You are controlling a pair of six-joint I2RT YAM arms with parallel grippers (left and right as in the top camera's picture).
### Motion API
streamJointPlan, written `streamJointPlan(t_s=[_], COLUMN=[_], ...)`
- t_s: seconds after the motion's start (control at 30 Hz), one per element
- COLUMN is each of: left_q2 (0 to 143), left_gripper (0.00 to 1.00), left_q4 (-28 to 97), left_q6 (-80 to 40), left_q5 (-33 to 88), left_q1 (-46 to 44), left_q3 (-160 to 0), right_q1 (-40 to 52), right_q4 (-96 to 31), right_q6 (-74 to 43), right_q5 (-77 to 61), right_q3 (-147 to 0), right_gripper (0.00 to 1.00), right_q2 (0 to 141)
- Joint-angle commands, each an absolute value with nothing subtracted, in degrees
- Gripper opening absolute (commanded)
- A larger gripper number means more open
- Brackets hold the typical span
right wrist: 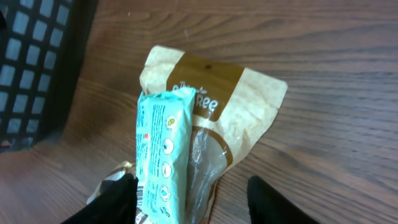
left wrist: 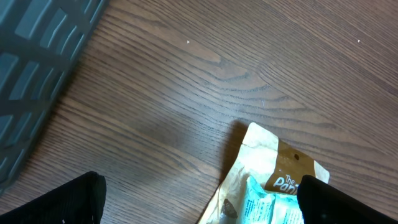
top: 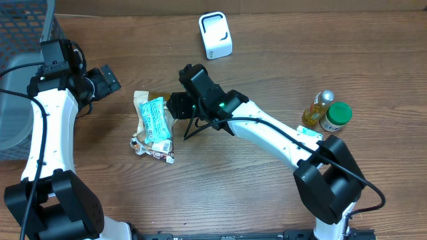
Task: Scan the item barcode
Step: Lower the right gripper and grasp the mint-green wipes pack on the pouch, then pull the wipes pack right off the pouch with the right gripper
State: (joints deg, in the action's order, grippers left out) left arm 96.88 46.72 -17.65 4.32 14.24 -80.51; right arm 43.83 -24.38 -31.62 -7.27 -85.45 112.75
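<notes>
Right wrist view: the right gripper [right wrist: 189, 186] has its jaws spread, with the teal packet [right wrist: 163, 155] lying flat below them. The packet sits apart from both fingers [right wrist: 273, 199]. A tan pouch [right wrist: 242, 99] lies flat under the packet and reaches out ahead of the jaws. A dark basket [right wrist: 37, 56] is off to the side, beyond the near finger.

Left wrist view: the left gripper [left wrist: 200, 180] has its jaws spread wide over bare table [left wrist: 186, 74], holding nothing. The pouch's top edge is just inside one finger [left wrist: 336, 199].

Overhead, the scanner [top: 215, 35] stands well apart from both grippers.
</notes>
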Motion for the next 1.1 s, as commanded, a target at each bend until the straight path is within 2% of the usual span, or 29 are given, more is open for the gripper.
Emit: streamJointPlan(t_s=[0.0, 0.47, 1.07], left_q2=[97.0, 97.0, 97.0], left_gripper=[1.00, 1.00, 1.00], left_q4=[46.6, 46.7, 46.7], left_q6=[-18.0, -18.0, -18.0], left_q5=[4.5, 4.5, 4.5], left_q1=[13.8, 13.8, 13.8], left_q3=[-81.5, -81.5, -81.5], right_q1=[45.3, 48.5, 48.8], right_q4=[-23.0, -20.3, -18.0], right_q6=[-31.1, -31.1, -31.1], right_q5=[-9.1, -9.1, -9.1], right_q3=[-85.7, -85.7, -85.7], right_gripper=[0.48, 0.42, 0.42], right_q2=[114.5, 118.4, 120.9])
